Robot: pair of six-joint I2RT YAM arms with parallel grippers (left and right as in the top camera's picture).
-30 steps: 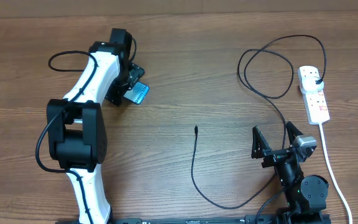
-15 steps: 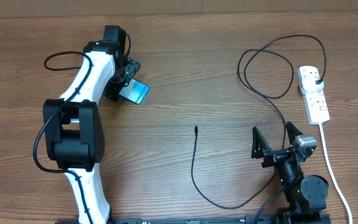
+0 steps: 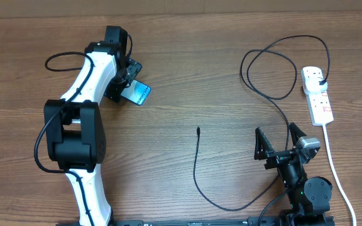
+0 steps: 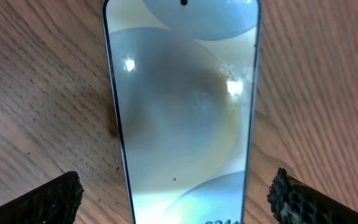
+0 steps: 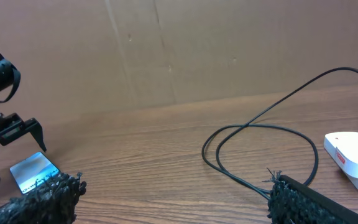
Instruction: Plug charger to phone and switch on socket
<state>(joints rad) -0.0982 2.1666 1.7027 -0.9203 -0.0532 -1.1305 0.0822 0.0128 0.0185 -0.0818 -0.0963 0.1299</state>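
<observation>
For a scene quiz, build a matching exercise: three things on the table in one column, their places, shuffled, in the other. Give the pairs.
1. slim black-framed smartphone, lit blue screen
2. small black connector tip of the thin black charger cable
3. white oblong power strip

A. at the far right
B. in the middle, lying free
C. at the left, under the open left gripper

Pairs: 1-C, 2-B, 3-A
</observation>
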